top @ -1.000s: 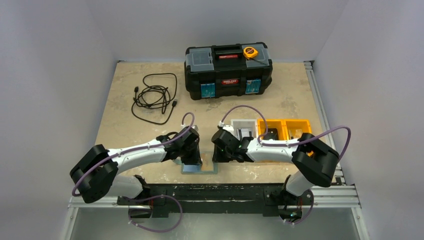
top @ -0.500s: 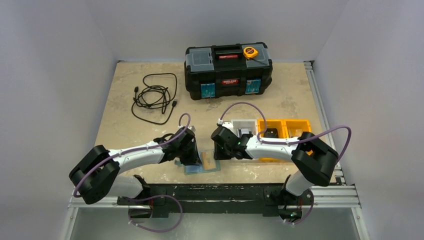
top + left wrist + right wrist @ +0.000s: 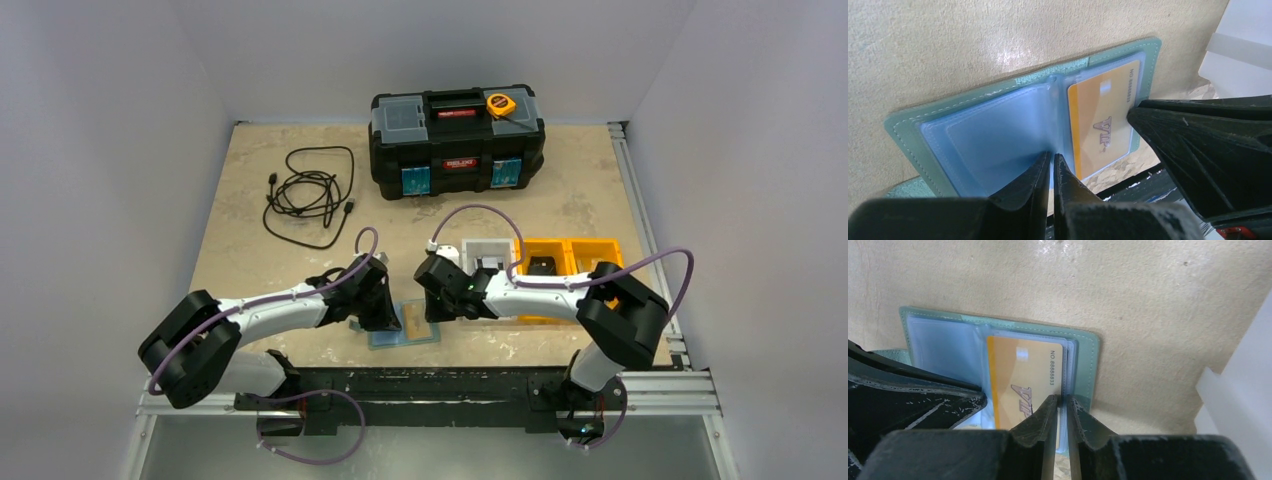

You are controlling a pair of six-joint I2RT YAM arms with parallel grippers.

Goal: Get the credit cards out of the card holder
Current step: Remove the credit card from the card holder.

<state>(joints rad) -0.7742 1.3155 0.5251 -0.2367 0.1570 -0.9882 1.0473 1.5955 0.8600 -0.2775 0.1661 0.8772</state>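
The teal-green card holder [image 3: 392, 338] lies open near the table's front edge, pale blue pockets up [image 3: 993, 135]. A tan-orange credit card [image 3: 1103, 120] sits in its right pocket [image 3: 1023, 370]. No black card shows. My left gripper [image 3: 385, 318] is shut, its tips [image 3: 1052, 156] pressing on the left pocket beside the fold. My right gripper [image 3: 432, 308] is shut to a thin slit [image 3: 1062, 399] at the card's outer edge. The pocket's rim shows in that slit, and I cannot tell whether it is pinched.
A black toolbox [image 3: 457, 140] with a yellow tape measure [image 3: 500, 104] on top stands at the back. A coiled black cable [image 3: 310, 195] lies back left. A white bin [image 3: 487, 255] and orange bins [image 3: 565, 258] sit just right of the right gripper.
The card holder has turned slightly. The right gripper has shifted left over it. Both pairs of jaws have narrowed.
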